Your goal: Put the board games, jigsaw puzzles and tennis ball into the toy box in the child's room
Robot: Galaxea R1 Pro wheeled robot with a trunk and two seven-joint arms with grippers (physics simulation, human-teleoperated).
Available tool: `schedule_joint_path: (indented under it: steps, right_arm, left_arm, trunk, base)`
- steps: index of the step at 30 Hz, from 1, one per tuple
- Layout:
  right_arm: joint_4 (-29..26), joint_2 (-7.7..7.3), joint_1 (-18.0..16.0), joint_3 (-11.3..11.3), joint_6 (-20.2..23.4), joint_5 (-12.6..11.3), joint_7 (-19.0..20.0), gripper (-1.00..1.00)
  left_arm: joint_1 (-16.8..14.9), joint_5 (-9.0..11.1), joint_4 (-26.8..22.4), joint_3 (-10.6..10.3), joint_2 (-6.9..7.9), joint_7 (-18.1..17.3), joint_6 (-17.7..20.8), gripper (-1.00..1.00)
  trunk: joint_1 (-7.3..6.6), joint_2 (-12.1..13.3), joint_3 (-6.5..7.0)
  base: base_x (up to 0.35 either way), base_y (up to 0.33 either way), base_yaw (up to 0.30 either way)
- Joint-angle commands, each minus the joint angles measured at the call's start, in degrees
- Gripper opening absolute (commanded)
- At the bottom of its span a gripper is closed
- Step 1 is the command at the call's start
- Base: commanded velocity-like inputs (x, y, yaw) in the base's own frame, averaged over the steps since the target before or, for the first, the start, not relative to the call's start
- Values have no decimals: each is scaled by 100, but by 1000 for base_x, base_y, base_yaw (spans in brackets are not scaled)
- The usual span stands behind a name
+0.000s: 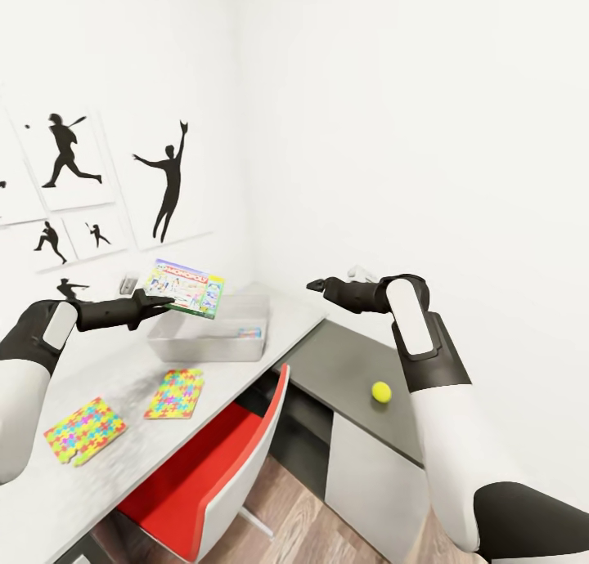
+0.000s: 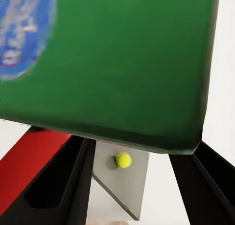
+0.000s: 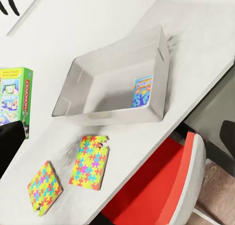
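Observation:
My left gripper (image 1: 161,302) is shut on the near edge of the green-and-white Monopoly board game (image 1: 186,288), holding it tilted in the air just above the near-left rim of the toy box (image 1: 176,345). The game's green underside (image 2: 112,63) looms close in the left wrist view. A small blue board game (image 3: 142,92) lies flat inside the toy box (image 3: 73,90). Two jigsaw puzzles (image 1: 174,393) (image 1: 84,430) lie on the table (image 1: 123,368) in front of the box. The tennis ball (image 1: 381,391) rests on the lower dark grey desk section. My right gripper (image 1: 313,285) hovers empty over that section, right of the box.
A red-and-white chair (image 1: 221,474) is pushed under the table's front edge. White walls close in behind and to the right, with black baseball silhouettes (image 1: 168,180) on the left wall. A white drawer unit (image 1: 372,482) stands below the ball.

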Motion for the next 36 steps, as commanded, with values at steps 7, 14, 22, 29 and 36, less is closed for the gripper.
schedule_joint_path:
  steps: [7,14,22,29,36]
  right_arm:
    - [-3,12,-6,1,12,-56,-61,100]
    - [-4,13,-6,1,12,-56,-59,100]
    - [-2,7,-6,1,12,-56,-59,100]
    - [-5,20,-6,7,12,-56,-59,100]
    - [-5,1,-6,143,12,-50,-59,100]
  left_arm:
    - [-5,-44,3,21,-3,-47,16,-100]
    - [-5,-46,3,21,-3,-47,16,-100]
    - [-7,-53,-45,-5,-61,-84,36,-100]
    - [-5,-74,-264,-63,-517,-90,60,-100]
    - [-6,-91,-324,-76,-710,-67,60,-100]
  trunk:
    - [6,-13,-14]
    - [6,-13,-14]
    - [6,-13,-14]
    - [6,-13,-14]
    - [6,-13,-14]
  base:
    - [256,-94,235]
    - [194,-219,241]
    - [20,-88,27]
    - [1,-8,1]
    - [0,0,0]
